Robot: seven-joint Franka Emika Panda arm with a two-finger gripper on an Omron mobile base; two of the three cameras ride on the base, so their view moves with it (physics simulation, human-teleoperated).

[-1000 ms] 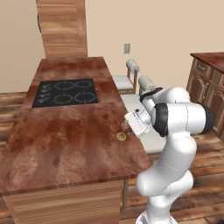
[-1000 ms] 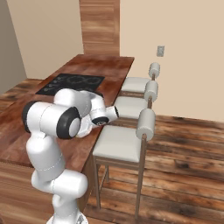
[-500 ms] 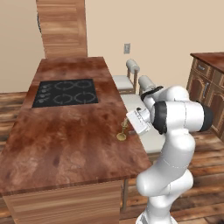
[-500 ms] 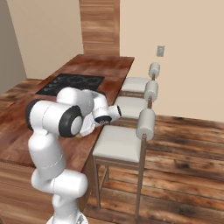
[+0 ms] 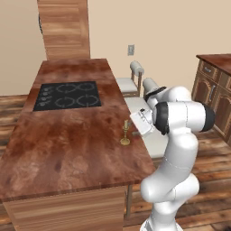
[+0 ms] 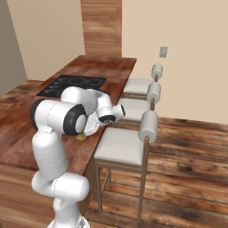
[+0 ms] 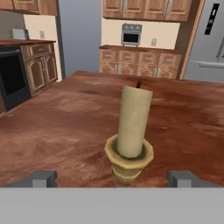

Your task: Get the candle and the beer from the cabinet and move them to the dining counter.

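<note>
1 candle (image 5: 125, 133) now stands on its own on the dining counter (image 5: 67, 149), and that is the change I care about. Over the last second the hand has eased back a little toward the surface's near edge, while the candle has kept its place and tipped up to stand upright.

In the hand view the claw (image 7: 112, 178) is spread wide. Its 2 fingertips (image 7: 41, 177) sit well apart on either side of the brass holder, touching neither the holder nor the cream taper (image 7: 132, 122). It has hold of nothing. I take this as the release finished and the retreat begun, so the first half of the job looks done.

The candle sits near the surface's long edge on the stool side, between the cooktop (image 5: 67, 94) and the near end, and well clear of the burners. In the right base view its round base (image 6: 81, 137) peeks out just beside my forearm, so I would pull straight back rather than sweep sideways and risk tipping it.

My count on the surface is 1 candle and 1 black cooktop with 4 burners. Along the side there are 3 stools (image 6: 133, 144) with white seats and rolled backs.

The surface as I see it carries 0 bottles, so I judge the beer is what is left. The next leg would be driving back to the cabinet for it.
</note>
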